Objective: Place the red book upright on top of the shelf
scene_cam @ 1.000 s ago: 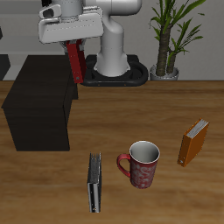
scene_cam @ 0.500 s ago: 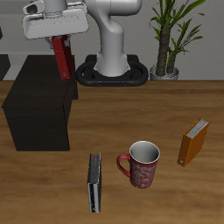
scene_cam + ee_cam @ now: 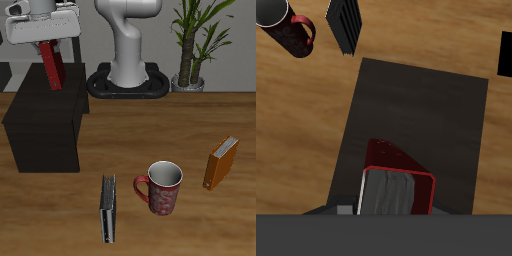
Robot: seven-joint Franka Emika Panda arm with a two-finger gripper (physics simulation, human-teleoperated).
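Jaws [image 3: 47, 45] clamp the red book [image 3: 51, 68] upright above the shelf [image 3: 45, 125]; no writing readable.

Count: 3 books. One red book [image 3: 51, 66] above the shelf [image 3: 40, 125], one dark grey-black book [image 3: 107, 208] on the table [image 3: 190, 130] in front of the shelf, one orange-brown book [image 3: 221, 163] well off to the shelf's side. 1 shelf. 1 mug [image 3: 162, 187], beside the grey-black book. 1 potted plant [image 3: 192, 40], behind the table.
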